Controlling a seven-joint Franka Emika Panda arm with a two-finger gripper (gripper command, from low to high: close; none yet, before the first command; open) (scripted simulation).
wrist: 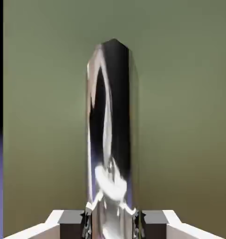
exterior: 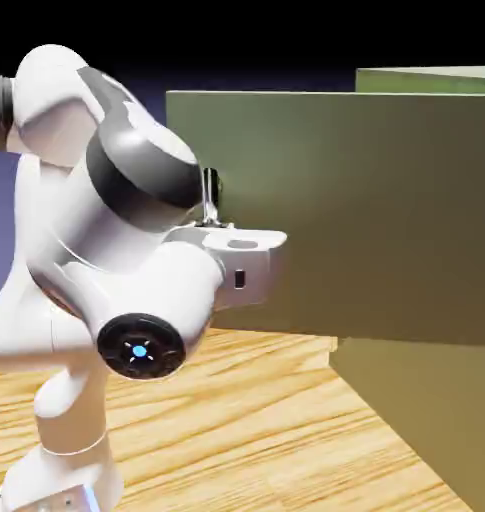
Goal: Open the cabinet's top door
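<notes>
The top door (exterior: 356,215) is plain olive-green; its handle (wrist: 107,126), silvery.

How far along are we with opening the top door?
Mostly done, it seems: the top door stands swung out, jutting past the cabinet body. In hand: the gripper is closed around its upright metal handle. Left: perhaps a wider swing, then letting go; full travel isn't visible.

A table (exterior: 276,425) with wavy, light-brown wood grain carries the white robot arm (exterior: 71,410).
</notes>
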